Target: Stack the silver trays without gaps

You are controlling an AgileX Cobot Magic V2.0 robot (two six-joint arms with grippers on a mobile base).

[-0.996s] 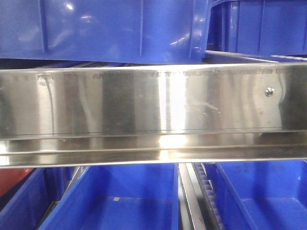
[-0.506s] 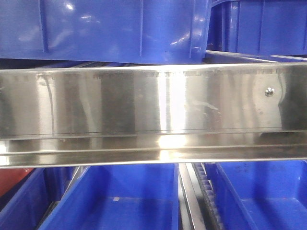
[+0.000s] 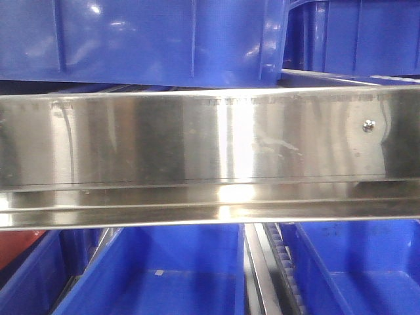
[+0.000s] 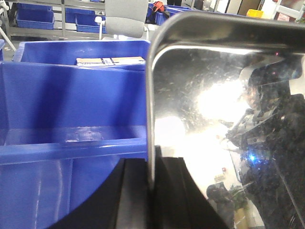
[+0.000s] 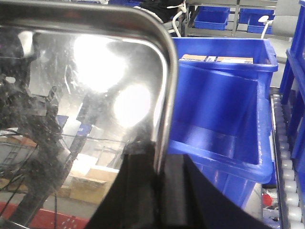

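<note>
A silver tray (image 4: 228, 95) fills the right of the left wrist view, its mirror base reflecting the room. My left gripper (image 4: 151, 164) is shut on its thin left rim, one black finger on each side. The same kind of silver tray (image 5: 81, 81) fills the left of the right wrist view. My right gripper (image 5: 157, 162) is shut on its right rim, near the rounded corner. No tray shows in the front view. Whether both grippers hold one tray cannot be told.
Blue plastic bins (image 4: 71, 109) stand left of the tray, and one (image 5: 224, 105) right of it with cardboard inside. A roller conveyor (image 5: 286, 157) runs at far right. In the front view a polished steel rail (image 3: 210, 151) with a screw head (image 3: 369, 125) spans the frame, with blue bins (image 3: 151, 39) above and below.
</note>
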